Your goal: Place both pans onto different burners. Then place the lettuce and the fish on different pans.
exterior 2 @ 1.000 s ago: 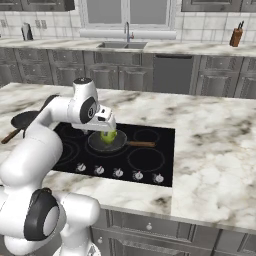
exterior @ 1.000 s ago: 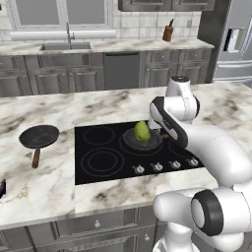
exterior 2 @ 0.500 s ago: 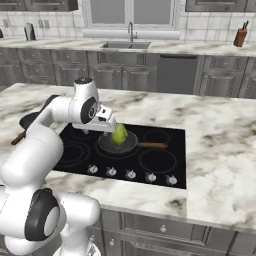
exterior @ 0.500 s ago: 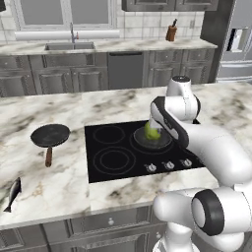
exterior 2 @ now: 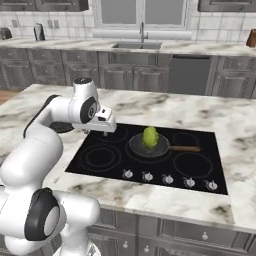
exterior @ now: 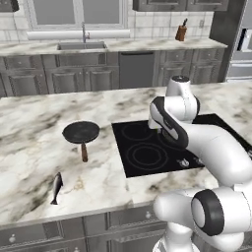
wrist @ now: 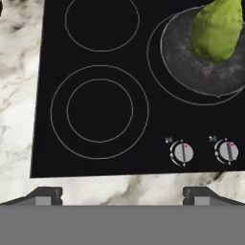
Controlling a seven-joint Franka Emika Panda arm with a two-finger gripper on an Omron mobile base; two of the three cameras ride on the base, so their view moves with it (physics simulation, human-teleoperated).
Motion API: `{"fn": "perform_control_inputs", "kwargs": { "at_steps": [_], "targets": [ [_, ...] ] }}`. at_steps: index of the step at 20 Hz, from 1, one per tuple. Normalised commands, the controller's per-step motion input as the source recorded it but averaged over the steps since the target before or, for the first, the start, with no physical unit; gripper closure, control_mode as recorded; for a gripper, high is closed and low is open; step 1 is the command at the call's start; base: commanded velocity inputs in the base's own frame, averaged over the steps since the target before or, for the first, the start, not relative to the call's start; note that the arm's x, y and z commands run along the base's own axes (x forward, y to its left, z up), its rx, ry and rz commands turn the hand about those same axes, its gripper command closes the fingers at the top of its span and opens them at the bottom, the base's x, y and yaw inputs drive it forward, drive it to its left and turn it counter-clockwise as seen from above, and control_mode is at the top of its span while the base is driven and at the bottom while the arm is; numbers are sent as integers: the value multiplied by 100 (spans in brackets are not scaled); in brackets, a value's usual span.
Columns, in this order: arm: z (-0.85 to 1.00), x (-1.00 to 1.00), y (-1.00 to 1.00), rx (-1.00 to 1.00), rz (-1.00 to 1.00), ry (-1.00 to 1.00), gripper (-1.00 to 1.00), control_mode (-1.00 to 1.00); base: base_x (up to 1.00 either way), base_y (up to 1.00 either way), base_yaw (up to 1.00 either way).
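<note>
One dark pan (exterior 2: 149,146) sits on a middle burner of the black cooktop (exterior 2: 100,170), wooden handle (exterior 2: 186,148) pointing right. The yellow-green lettuce (exterior 2: 150,136) rests inside it; the hand view shows the lettuce (wrist: 217,28) and this pan (wrist: 201,67) at upper right. My gripper (exterior 2: 105,132) hangs open and empty over the cooktop's left burners (wrist: 99,111), left of that pan; in the hand view my gripper (wrist: 123,196) has nothing between its tips. The second pan (exterior: 81,132) lies on the marble counter left of the cooktop. The fish (exterior: 56,187) lies nearer the counter's front edge.
A row of silver knobs (exterior 2: 167,179) runs along the cooktop's front edge. The marble island counter (exterior: 29,147) spreads wide to the left. Behind it stand grey cabinets with a sink (exterior: 82,45) and a knife block (exterior: 181,32).
The base has driven left, so both base views shifted and the fish came into view. My open gripper moved off the lettuce and pan toward the left burners.
</note>
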Motion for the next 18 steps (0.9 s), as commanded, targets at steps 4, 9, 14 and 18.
{"fn": "perform_control_inputs", "kwargs": {
  "at_steps": [4,9,14,18],
  "targets": [
    [0,0,0,0,0,0,-100,100,-2,53,0],
    [0,0,0,0,0,0,-100,100,0,50,0],
    [0,0,0,0,0,0,-100,100,0,43,0],
    [0,0,0,0,0,0,-100,100,3,30,0]
  ]
}}
